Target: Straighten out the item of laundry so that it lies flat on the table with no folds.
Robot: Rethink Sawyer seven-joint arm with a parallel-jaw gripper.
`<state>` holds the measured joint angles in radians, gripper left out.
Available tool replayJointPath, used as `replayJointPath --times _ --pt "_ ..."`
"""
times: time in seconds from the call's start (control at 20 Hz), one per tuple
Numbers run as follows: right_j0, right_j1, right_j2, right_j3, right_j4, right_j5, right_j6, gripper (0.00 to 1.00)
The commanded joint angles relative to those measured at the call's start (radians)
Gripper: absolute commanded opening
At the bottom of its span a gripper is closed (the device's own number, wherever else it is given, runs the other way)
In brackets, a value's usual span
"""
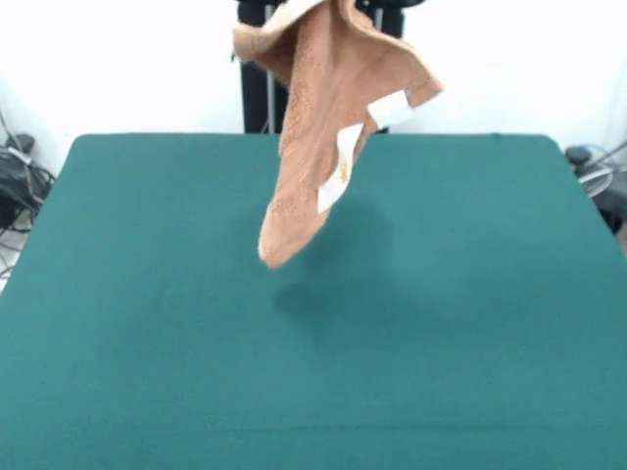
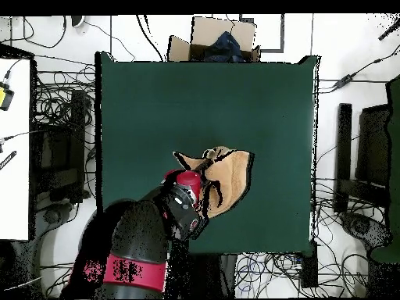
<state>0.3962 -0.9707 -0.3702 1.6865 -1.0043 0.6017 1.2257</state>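
Note:
The orange-tan towel [image 1: 323, 117] hangs bunched in the air over the far middle of the green table [image 1: 470, 323]. Its top runs out of the front view's upper edge. Its lowest tip is just above the tabletop and casts a shadow there. Two white tags [image 1: 341, 168] show on its right edge. In the overhead view the towel [image 2: 228, 178] spreads out beside the red and black arm's end [image 2: 187, 186], over the table [image 2: 258, 101] near the robot's side. My gripper [image 2: 203, 172] is mostly hidden under the arm and cloth, and it holds the towel up.
The black pedestal [image 1: 263, 88] stands behind the table's far edge. A cardboard box [image 2: 212, 41] sits past the opposite edge in the overhead view. Cables [image 1: 18, 186] and dark equipment [image 2: 344, 148] lie along both sides.

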Motion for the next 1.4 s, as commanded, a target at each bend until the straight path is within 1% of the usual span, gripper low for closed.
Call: replayJointPath --times 0.05,0.1,0.15,0.2,0.4,0.7,0.8,1.0,1.05,1.15,1.4 --pt "0.005 0.042 0.020 0.095 -0.044 0.002 0.085 1.00" --pt "-0.003 0.026 0.035 0.101 -0.048 -0.034 0.060 1.00" --pt "0.000 0.028 0.036 0.096 -0.051 -0.037 0.068 1.00" --pt "0.020 0.043 0.018 0.080 -0.063 -0.005 0.094 1.00" --pt "0.028 0.048 0.011 0.070 -0.079 -0.004 0.105 1.00" --pt "0.017 0.030 0.008 0.070 -0.078 0.004 0.069 1.00" --pt "0.016 0.039 0.007 0.058 -0.079 0.023 0.067 1.00" --pt "-0.015 0.032 0.033 0.034 -0.039 0.035 0.027 1.00" --pt "-0.017 0.040 0.039 0.024 -0.038 0.035 0.031 1.00" --pt "-0.043 0.034 0.059 0.006 -0.013 0.026 0.016 1.00" --pt "-0.149 0.010 0.137 -0.020 0.082 0.009 -0.052 1.00"
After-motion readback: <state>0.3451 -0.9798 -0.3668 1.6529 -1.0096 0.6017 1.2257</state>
